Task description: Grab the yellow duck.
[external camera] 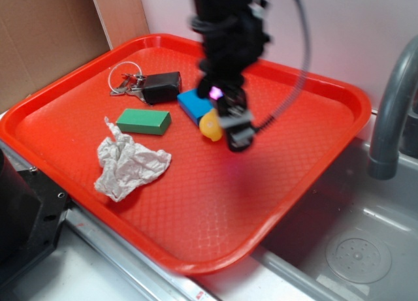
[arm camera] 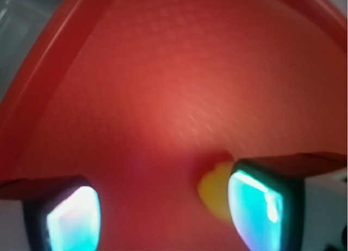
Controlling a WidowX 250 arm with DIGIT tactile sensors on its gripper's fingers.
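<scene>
The yellow duck (external camera: pixel 210 125) lies on the red tray (external camera: pixel 215 209) near its middle, right against a blue block (external camera: pixel 192 104). My gripper (external camera: pixel 230 123) hangs low over the tray just to the right of the duck, and the arm above it is motion-blurred. In the wrist view the gripper (arm camera: pixel 163 210) is open with a wide gap. There the duck (arm camera: pixel 213 195) shows as a blurred yellow shape inside that gap, close against the inner side of the right finger (arm camera: pixel 255 207). The left finger (arm camera: pixel 73 221) is far from it.
On the tray's left half lie a green block (external camera: pixel 144 121), a crumpled paper (external camera: pixel 129 164) and a black key fob with a ring (external camera: pixel 160 87). A grey faucet (external camera: pixel 392 111) and sink (external camera: pixel 356 252) are to the right. Cardboard (external camera: pixel 46 33) stands behind on the left.
</scene>
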